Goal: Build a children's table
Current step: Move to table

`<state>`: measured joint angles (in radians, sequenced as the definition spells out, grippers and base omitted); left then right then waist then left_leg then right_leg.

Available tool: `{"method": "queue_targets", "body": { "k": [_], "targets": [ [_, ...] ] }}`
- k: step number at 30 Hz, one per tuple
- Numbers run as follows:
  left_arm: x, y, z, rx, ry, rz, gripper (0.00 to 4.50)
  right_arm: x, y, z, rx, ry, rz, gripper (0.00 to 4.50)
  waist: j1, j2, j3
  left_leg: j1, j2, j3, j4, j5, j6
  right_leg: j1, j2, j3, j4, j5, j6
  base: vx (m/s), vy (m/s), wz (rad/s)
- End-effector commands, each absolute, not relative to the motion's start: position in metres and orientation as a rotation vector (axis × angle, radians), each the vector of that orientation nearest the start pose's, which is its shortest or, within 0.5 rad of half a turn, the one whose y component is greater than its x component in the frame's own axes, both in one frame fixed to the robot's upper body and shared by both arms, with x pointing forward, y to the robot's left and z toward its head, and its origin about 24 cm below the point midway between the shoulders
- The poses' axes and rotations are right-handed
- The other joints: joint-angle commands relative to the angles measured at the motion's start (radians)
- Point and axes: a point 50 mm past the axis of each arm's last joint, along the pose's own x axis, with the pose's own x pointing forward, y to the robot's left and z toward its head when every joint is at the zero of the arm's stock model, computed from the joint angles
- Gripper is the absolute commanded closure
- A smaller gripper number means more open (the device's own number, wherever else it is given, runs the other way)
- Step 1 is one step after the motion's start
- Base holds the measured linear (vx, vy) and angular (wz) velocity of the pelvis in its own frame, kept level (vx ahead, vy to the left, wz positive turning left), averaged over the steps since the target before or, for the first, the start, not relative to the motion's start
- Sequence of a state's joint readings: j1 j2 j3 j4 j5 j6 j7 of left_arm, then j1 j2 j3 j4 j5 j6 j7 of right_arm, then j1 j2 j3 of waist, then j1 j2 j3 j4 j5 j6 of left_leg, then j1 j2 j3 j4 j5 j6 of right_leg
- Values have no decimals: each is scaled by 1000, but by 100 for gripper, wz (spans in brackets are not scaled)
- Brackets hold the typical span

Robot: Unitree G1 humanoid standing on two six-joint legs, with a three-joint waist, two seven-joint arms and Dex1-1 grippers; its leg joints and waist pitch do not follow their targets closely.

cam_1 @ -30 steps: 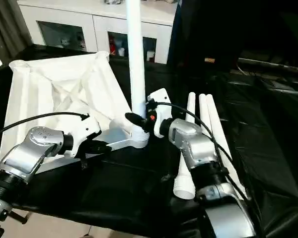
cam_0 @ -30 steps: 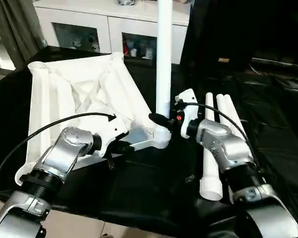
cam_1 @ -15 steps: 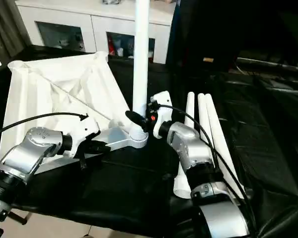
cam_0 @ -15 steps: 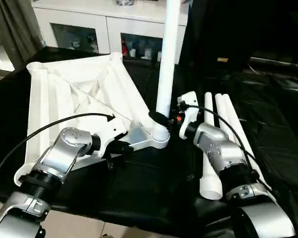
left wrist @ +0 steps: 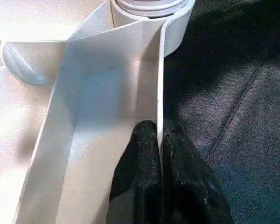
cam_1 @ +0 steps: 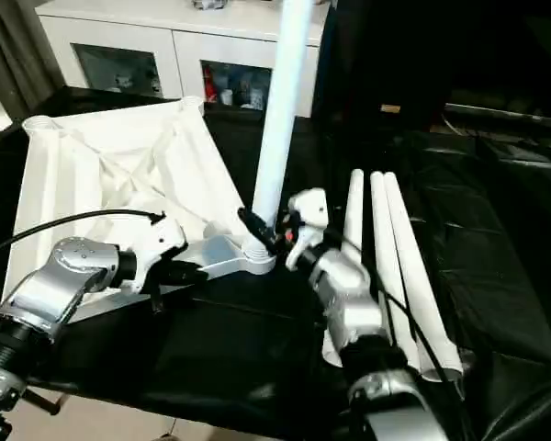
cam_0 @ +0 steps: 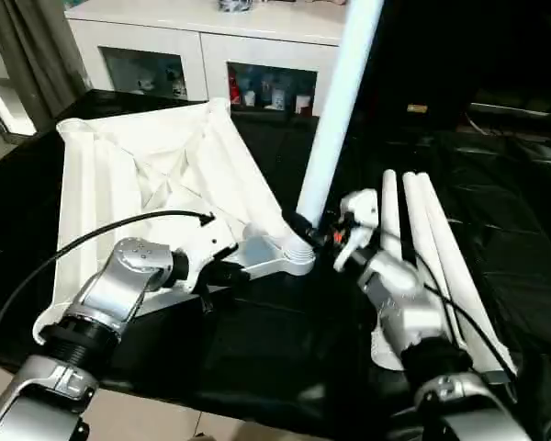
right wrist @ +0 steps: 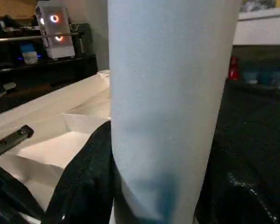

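The right claw point(cam_0: 305, 230) is closed around the base of a white leg point(cam_0: 335, 115), low down, just above the corner socket point(cam_0: 292, 254) where the leg sits; the leg tilts away from upright, leaning toward the far right. In the right wrist view a black finger point(right wrist: 86, 186) wraps each side of the round shaft. The left claw point(left wrist: 159, 144) is pinched shut on the thin raised rim point(left wrist: 159, 84) of the tabletop point(cam_0: 156, 175), on its near edge, not far from that same socket.

The tabletop lies upside down on the black-covered worktop point(cam_0: 257, 358), toward the left, ribs facing up. Three more legs point(cam_0: 422, 248) lie side by side on the worktop to the right, close behind the right arm.

All of it looks like light, hollow, stiff plastic with a smooth, rather slippery skin (a round shaft may turn in the grip). The leg is best taken low, near the socket, where a tilt is easiest to correct; the tabletop by its rim, which seems thin enough to flex if pulled hard.
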<state>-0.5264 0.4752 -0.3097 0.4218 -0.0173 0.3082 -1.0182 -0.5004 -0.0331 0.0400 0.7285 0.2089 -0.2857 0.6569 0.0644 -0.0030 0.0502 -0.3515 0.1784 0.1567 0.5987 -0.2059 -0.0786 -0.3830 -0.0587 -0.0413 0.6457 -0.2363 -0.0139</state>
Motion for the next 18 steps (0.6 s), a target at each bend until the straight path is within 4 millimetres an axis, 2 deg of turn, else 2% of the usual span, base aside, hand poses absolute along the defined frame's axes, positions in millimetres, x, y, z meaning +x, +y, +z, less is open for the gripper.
{"method": "queue_targets", "body": {
  "k": [1, 2, 3, 4, 5, 6, 7, 8, 10, 11, 12, 13, 14, 15, 16, 17, 18],
  "targets": [
    [322, 157, 69, 415, 448, -1067, 450, 311, -97, 12, 83, 71, 722, 262, 5, 9, -52, -3, 47, -10, -82, -168, 23, 47, -84, 51, -84, -69, -259, 0, 0, 0],
    [322, 157, 69, 415, 445, -1060, 450, 310, -96, 12, 84, 58, 710, 262, 5, 5, -51, -3, 48, -10, -82, -168, 25, 47, -84, 51, -85, -71, -257, 0, 0, 0],
    [322, 158, 69, 413, 445, -1057, 450, 310, -96, 12, 87, 53, 700, 262, 6, 9, -51, -3, 48, -10, -82, -166, 27, 45, -85, 51, -85, -71, -255, 0, 0, 0],
    [322, 158, 69, 413, 444, -1057, 450, 310, -96, 12, 88, 52, 697, 262, 6, 5, -51, -3, 49, -10, -83, -166, 30, 45, -85, 51, -85, -74, -254, 0, 0, 0],
    [321, 158, 69, 411, 444, -1055, 450, 310, -95, 11, 90, 45, 687, 262, 6, 7, -50, -2, 49, -10, -84, -173, 31, 43, -86, 52, -86, -83, -254, 0, 0, 0],
    [321, 159, 68, 410, 444, -1055, 450, 310, -95, 10, 94, 49, 683, 262, 4, -4, -49, -4, 48, -8, -85, -175, 33, 44, -85, 52, -88, -91, -251, 0, 0, 0],
    [320, 159, 68, 409, 445, -1055, 450, 310, -94, 9, 99, 58, 689, 262, 6, 3, -47, -3, 49, -10, -86, -183, 34, 42, -87, 52, -89, -116, -249, 0, 0, 0],
    [319, 159, 68, 408, 446, -1060, 450, 311, -91, 8, 103, 73, 705, 262, 3, -7, -47, -3, 50, -9, -87, -190, 35, 42, -85, 52, -92, -135, -244, 0, 0, 0],
    [318, 160, 67, 407, 448, -1065, 450, 311, -89, 7, 108, 95, 728, 262, 4, 1, -46, -3, 50, -10, -88, -193, 34, 40, -87, 53, -92, -153, -240, 0, 0, 0],
    [317, 159, 67, 406, 447, -1071, 450, 312, -88, 7, 111, 108, 742, 262, 4, 1, -45, -3, 51, -10, -89, -200, 33, 39, -87, 53, -93, -161, -240, 0, 0, 0],
    [317, 159, 67, 406, 447, -1075, 450, 312, -87, 7, 112, 118, 752, 262, 3, -8, -44, -6, 50, -11, -90, -200, 36, 41, -86, 53, -92, -172, -234, 0, 0, 0],
    [316, 159, 67, 405, 447, -1081, 450, 312, -86, 6, 115, 133, 767, 262, 3, -5, -45, -4, 50, -11, -89, -198, 37, 39, -89, 54, -94, -181, -231, 0, 0, 0],
    [314, 158, 67, 405, 444, -1107, 450, 315, -84, 7, 118, 161, 799, 262, 2, -13, -44, -5, 50, -10, -90, -195, 38, 40, -88, 55, -95, -183, -229, 0, 0, 0],
    [312, 157, 67, 411, 440, -1140, 450, 318, -84, 9, 113, 185, 838, 262, 0, -15, -44, -6, 50, -10, -90, -192, 42, 40, -88, 54, -94, -187, -230, 0, 0, 0],
    [310, 157, 68, 417, 437, -1162, 450, 320, -83, 11, 109, 198, 862, 262, -2, -10, -44, -8, 50, -12, -91, -188, 42, 42, -88, 53, -93, -191, -229, 0, 0, 0],
    [309, 157, 68, 419, 436, -1181, 450, 321, -83, 11, 109, 221, 892, 262, -5, -15, -45, -6, 51, -10, -90, -189, 43, 39, -88, 54, -95, -189, -230, 0, 0, 0],
    [309, 157, 68, 419, 436, -1181, 450, 321, -83, 11, 109, 221, 892, 262, -5, -15, -44, -7, 51, -11, -90, -186, 43, 40, -88, 54, -94, -185, -231, 0, 0, 0]
  ]
}}
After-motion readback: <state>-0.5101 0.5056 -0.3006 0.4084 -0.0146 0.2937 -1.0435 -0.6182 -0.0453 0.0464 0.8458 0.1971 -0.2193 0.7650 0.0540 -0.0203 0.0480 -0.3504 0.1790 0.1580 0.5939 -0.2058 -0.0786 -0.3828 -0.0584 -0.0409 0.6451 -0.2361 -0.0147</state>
